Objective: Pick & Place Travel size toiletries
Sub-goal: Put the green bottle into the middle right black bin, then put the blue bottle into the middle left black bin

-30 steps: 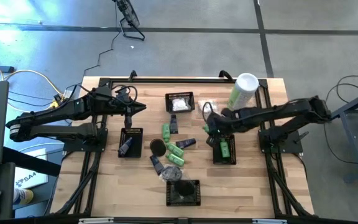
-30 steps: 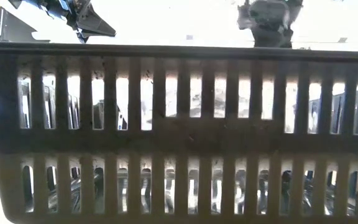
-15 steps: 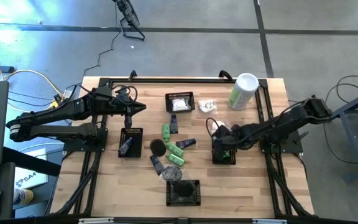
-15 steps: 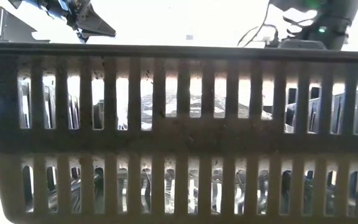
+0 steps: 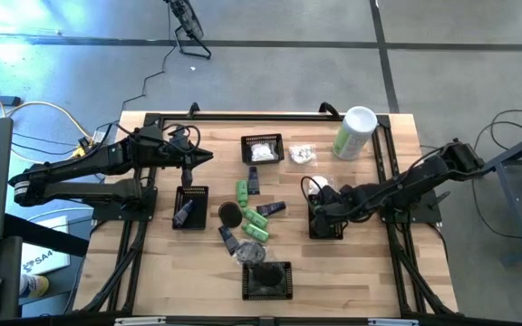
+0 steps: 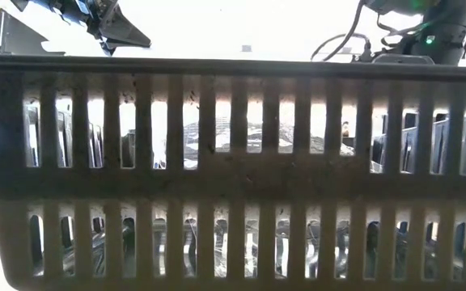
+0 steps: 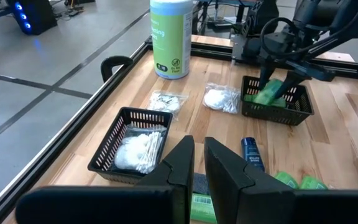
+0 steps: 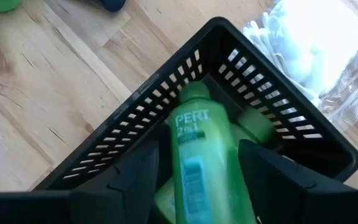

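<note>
Green PERT bottle (image 8: 196,163) lies between the right end effector's (image 8: 194,171) parted fingers, inside a black basket (image 8: 135,102); its lower end is cut off. Left end effector (image 7: 196,163) is clenched, empty.

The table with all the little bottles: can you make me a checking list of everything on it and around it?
Surface: wooden table, bare wood shows between things.
Job's things: green bottle in the right basket; white packets in the far basket; green bottles loose mid-table.
Clutter: tall pale-green canister.
Grippers: right gripper over the right basket, fingers apart either side of the green bottle; left gripper raised, fingers nearly together, empty.
Cables: loose cable on the floor.
Surroundings: grey floor, nobody seen.
</note>
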`<move>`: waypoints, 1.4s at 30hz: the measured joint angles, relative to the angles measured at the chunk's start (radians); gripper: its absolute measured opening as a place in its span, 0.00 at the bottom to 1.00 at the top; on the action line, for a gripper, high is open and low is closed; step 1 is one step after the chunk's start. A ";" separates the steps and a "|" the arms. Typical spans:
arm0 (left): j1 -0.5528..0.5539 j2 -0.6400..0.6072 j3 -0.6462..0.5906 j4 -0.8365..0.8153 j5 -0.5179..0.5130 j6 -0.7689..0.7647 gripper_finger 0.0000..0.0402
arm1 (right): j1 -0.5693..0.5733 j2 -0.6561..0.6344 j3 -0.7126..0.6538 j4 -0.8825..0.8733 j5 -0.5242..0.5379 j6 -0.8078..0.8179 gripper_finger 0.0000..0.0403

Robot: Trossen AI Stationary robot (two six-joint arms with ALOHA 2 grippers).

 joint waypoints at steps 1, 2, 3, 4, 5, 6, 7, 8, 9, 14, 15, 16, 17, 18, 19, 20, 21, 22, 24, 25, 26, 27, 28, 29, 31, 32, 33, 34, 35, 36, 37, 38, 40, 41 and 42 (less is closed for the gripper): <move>0.000 0.000 0.000 0.000 0.000 0.000 0.08 | -0.001 0.000 0.000 0.000 -0.002 -0.006 0.54; 0.000 0.000 0.000 0.000 0.000 0.000 0.08 | -0.002 0.000 0.000 0.000 -0.004 -0.009 0.55; 0.000 0.000 0.000 0.000 0.000 0.000 0.08 | -0.004 0.000 0.000 0.000 -0.003 -0.024 0.55; 0.000 0.000 0.000 0.000 0.000 0.000 0.08 | -0.007 0.000 0.000 0.000 -0.004 -0.033 0.55; 0.000 0.000 0.000 0.000 0.000 0.000 0.08 | -0.011 -0.001 0.000 -0.001 -0.005 -0.043 0.55; 0.000 0.000 0.000 0.000 0.000 0.000 0.08 | -0.014 -0.006 0.000 0.000 -0.007 -0.059 0.54; 0.000 0.000 0.000 0.000 0.000 0.000 0.08 | -0.015 -0.014 0.000 0.000 -0.007 -0.073 0.53; 0.000 0.000 0.000 0.000 0.000 0.000 0.08 | -0.016 -0.025 0.000 0.000 -0.006 -0.085 0.52; 0.000 0.000 0.000 0.000 0.000 0.000 0.08 | -0.021 -0.039 0.000 0.000 -0.006 -0.096 0.51; 0.000 0.000 0.000 0.000 0.000 0.000 0.08 | -0.052 -0.137 0.000 0.004 0.010 -0.153 0.45; 0.000 0.000 0.000 0.000 0.000 0.000 0.08 | -0.056 -0.157 0.000 0.011 0.021 -0.168 0.43; 0.000 0.000 0.000 0.001 0.000 0.000 0.08 | -0.061 -0.177 0.000 0.022 0.033 -0.186 0.42; 0.000 0.000 0.000 0.002 0.000 0.000 0.08 | -0.067 -0.198 0.000 0.032 0.043 -0.210 0.41; 0.000 0.000 0.000 0.004 0.000 0.000 0.08 | -0.073 -0.213 0.000 0.048 0.051 -0.239 0.40; 0.000 0.000 0.000 0.006 0.000 0.000 0.08 | -0.080 -0.228 0.000 0.073 0.056 -0.276 0.39; 0.000 0.000 0.000 0.007 0.000 0.000 0.08 | -0.087 -0.244 0.000 0.101 0.062 -0.317 0.38; 0.000 0.000 0.000 0.007 0.000 0.000 0.08 | -0.094 -0.259 0.000 0.125 0.072 -0.360 0.37; 0.000 0.000 0.000 0.008 0.000 0.000 0.08 | -0.101 -0.268 0.000 0.152 0.082 -0.407 0.36; 0.000 0.000 0.000 0.007 0.000 0.000 0.08 | -0.114 -0.272 0.001 0.232 0.094 -0.504 0.35; 0.000 0.000 0.000 0.007 0.000 0.000 0.08 | -0.120 -0.273 0.002 0.265 0.094 -0.550 0.34; 0.000 0.000 0.000 0.007 0.000 0.000 0.08 | -0.127 -0.274 0.001 0.292 0.094 -0.595 0.34; 0.000 0.000 0.000 0.008 0.000 0.000 0.08 | -0.134 -0.274 0.001 0.322 0.094 -0.642 0.34; 0.000 0.000 0.000 0.008 0.000 0.000 0.08 | -0.141 -0.272 0.001 0.362 0.094 -0.688 0.33; 0.000 0.000 0.000 0.007 0.000 0.000 0.08 | -0.147 -0.270 0.002 0.400 0.094 -0.734 0.33; 0.000 0.000 0.000 0.007 0.000 0.000 0.08 | -0.164 -0.268 0.002 0.445 0.093 -0.817 0.33; 0.000 0.000 0.000 0.007 0.000 0.000 0.08 | -0.174 -0.267 0.001 0.468 0.094 -0.849 0.33; 0.000 0.000 0.000 0.007 0.000 0.000 0.08 | -0.183 -0.267 0.001 0.492 0.094 -0.876 0.33; 0.000 0.000 0.000 0.007 0.000 0.000 0.08 | -0.194 -0.267 0.001 0.511 0.094 -0.892 0.33; 0.000 0.000 0.000 0.007 0.000 0.000 0.08 | -0.204 -0.268 0.001 0.524 0.094 -0.899 0.33; 0.000 0.000 0.000 0.007 0.000 0.000 0.08 | -0.216 -0.268 0.001 0.533 0.095 -0.898 0.33; 0.000 0.000 0.000 0.007 0.000 0.000 0.08 | -0.227 -0.268 0.001 0.542 0.095 -0.898 0.33; 0.000 0.000 0.000 0.007 0.000 0.000 0.08 | -0.238 -0.268 0.001 0.548 0.092 -0.898 0.33; 0.000 0.000 0.000 0.007 0.000 0.000 0.08 | -0.260 -0.267 0.001 0.558 0.061 -0.908 0.33; 0.000 0.000 0.000 0.007 0.000 0.000 0.08 | -0.270 -0.267 0.001 0.560 0.033 -0.924 0.33; 0.000 0.000 0.000 0.007 0.000 0.000 0.08 | -0.280 -0.267 0.001 0.560 0.002 -0.942 0.33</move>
